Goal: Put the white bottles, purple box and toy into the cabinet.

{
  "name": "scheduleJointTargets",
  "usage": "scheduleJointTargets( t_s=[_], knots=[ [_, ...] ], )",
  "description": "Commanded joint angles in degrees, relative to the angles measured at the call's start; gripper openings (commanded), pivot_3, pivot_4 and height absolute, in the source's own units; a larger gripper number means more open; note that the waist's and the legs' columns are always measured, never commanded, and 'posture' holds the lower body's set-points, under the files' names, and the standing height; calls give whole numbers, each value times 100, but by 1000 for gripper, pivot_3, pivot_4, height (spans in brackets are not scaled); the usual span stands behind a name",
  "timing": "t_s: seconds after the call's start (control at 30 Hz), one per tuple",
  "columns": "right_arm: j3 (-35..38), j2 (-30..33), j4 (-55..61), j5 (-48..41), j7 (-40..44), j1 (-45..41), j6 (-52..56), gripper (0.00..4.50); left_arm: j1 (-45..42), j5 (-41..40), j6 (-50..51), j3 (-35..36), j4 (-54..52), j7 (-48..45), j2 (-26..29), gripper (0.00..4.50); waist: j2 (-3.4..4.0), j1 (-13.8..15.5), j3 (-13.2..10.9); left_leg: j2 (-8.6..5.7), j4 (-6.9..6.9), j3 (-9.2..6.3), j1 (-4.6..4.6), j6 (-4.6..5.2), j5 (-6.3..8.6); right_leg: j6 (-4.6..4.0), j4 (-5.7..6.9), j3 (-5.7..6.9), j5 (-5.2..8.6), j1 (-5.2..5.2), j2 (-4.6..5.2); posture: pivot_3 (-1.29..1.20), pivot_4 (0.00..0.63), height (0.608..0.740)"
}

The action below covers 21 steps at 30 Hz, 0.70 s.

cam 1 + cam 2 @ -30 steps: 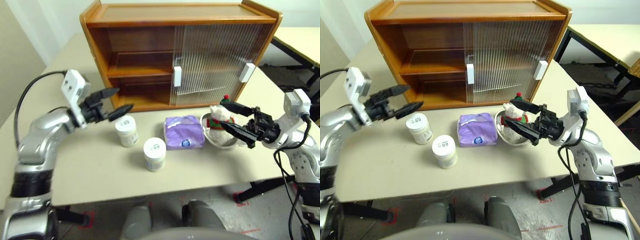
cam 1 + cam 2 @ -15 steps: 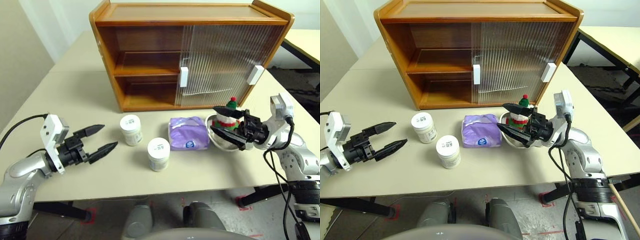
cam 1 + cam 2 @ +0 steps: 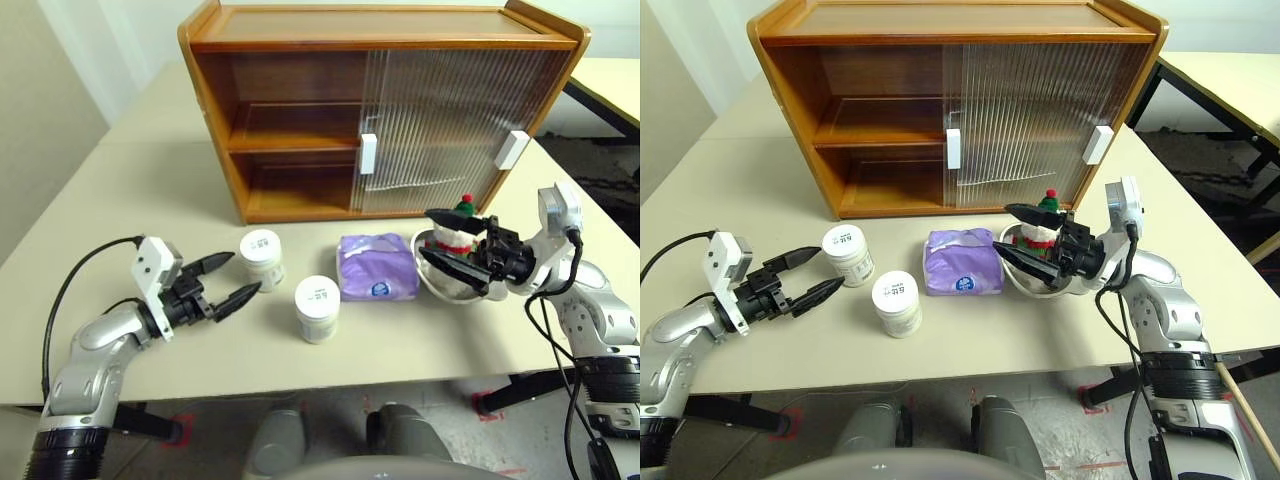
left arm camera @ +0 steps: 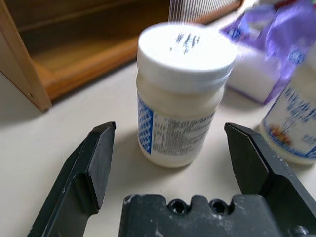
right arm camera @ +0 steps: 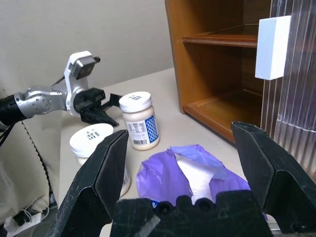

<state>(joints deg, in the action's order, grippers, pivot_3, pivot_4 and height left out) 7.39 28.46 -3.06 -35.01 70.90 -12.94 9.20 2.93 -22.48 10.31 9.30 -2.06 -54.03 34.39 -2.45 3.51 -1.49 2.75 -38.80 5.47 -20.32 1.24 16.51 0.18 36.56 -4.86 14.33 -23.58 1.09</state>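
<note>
Lower now, my left gripper [image 3: 236, 277] has come down to the table [image 3: 150, 190], jaws spread beside the far bottle [image 3: 263, 259]. From its wrist, that bottle sits between my fingers, untouched. My right gripper [image 3: 449, 246] gapes above the toy [image 3: 452, 235]; its wrist hides the toy but shows the box [image 5: 190, 173].

The left gripper [image 3: 810, 276] stands open at nine o'clock of the far white bottle [image 3: 848, 254], fingertips just beside it. The right gripper [image 3: 1012, 231] gapes above the toy [image 3: 1042, 229] in its steel dish [image 3: 1032, 283].
</note>
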Motion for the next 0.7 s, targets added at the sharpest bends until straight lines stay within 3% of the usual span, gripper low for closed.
scheduleJointTargets(
  t_s=[0.03,0.63,0.7],
  knots=[
    [20,35,54,33,-51,-6,-32,4500,-129,231,-148,-214,248,-21,27,4481,0,0,0,0,0,0,0,0,0,0,0,0,0,0,0,153,0,740],
    [-82,74,140,31,-59,-74,101,4500,-943,808,-844,-1058,1453,-199,-318,4481,0,24,1,-1,-1,2,-3,6,-3,-2,7,-2,-1,-4,-3,151,0,740],
    [-88,87,132,39,-49,-86,104,4500,-949,763,-782,-1062,1462,-201,-339,4110,-1,23,1,-1,-1,3,-2,25,-14,-1,9,-4,0,-4,-3,151,0,740]
  ],
)
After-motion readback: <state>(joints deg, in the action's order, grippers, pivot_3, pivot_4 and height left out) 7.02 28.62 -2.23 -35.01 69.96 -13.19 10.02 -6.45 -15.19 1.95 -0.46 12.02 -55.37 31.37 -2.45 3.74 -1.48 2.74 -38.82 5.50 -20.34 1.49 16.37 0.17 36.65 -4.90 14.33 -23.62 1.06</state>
